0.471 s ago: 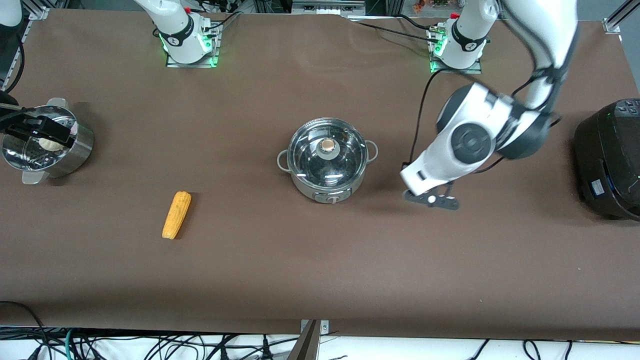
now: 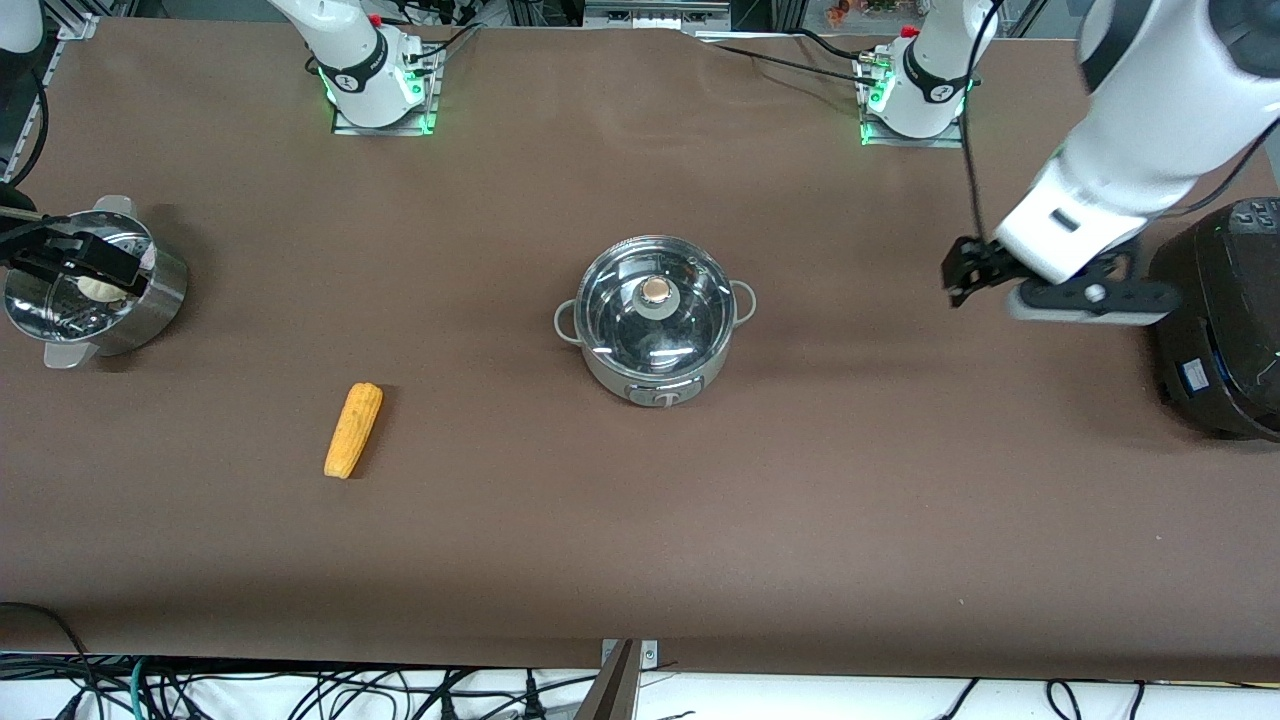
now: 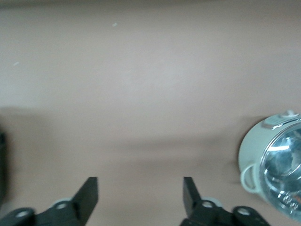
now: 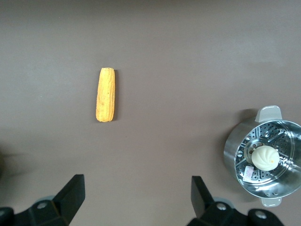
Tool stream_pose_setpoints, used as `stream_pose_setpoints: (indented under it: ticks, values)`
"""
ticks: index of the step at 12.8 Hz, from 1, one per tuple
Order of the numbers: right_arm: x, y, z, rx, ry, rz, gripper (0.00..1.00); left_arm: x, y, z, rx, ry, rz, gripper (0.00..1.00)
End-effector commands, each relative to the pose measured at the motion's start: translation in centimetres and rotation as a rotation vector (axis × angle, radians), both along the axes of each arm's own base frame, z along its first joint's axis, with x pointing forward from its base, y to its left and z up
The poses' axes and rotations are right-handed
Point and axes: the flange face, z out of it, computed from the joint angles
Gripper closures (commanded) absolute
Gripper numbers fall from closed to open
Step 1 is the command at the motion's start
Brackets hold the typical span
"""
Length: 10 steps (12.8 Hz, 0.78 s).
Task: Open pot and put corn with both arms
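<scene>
Two arms, neither holding anything. In the front view the pot (image 2: 654,325) sits mid-table with its glass lid (image 2: 652,305) on, so opening has not begun. The corn (image 2: 353,430) lies nearer the camera than the pot, toward the right arm's end; its long axis runs roughly toward and away from the camera. The left gripper (image 2: 968,272) hangs over bare table between the pot and the black cooker (image 2: 1222,320). The left wrist view shows its fingers (image 3: 87,194) apart and the pot off to one side. The right wrist view shows the right gripper (image 4: 136,195) spread high above the corn and a steamer basket (image 4: 263,162) holding a bun (image 4: 265,157). Next the left gripper likely moves further from the pot, toward the black cooker
</scene>
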Motion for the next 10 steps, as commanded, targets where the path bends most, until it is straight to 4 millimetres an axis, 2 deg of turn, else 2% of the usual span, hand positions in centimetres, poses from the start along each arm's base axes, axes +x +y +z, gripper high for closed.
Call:
stream_pose_setpoints:
  ticks: [1,3,6,8,10]
  values:
    - [0.1,-0.1,0.6,0.018,-0.004,0.000,0.00,-0.9,0.7,1.6,-0.063,0.012,-0.015,0.00]
    - [0.1,-0.1,0.6,0.018,-0.004,0.000,0.00,-1.0,3.5,1.6,-0.081,0.020,0.003,0.00]
    - [0.1,-0.1,0.6,0.018,-0.004,-0.002,0.00,-2.4,3.8,2.2,-0.061,0.017,0.002,0.00]
    - [0.1,-0.2,0.6,0.018,-0.004,-0.003,0.00,-2.8,3.9,2.4,0.020,0.047,-0.017,0.00]
    - [0.1,-0.2,0.6,0.018,-0.004,-0.003,0.00,-2.9,4.2,2.3,0.028,0.060,-0.013,0.00]
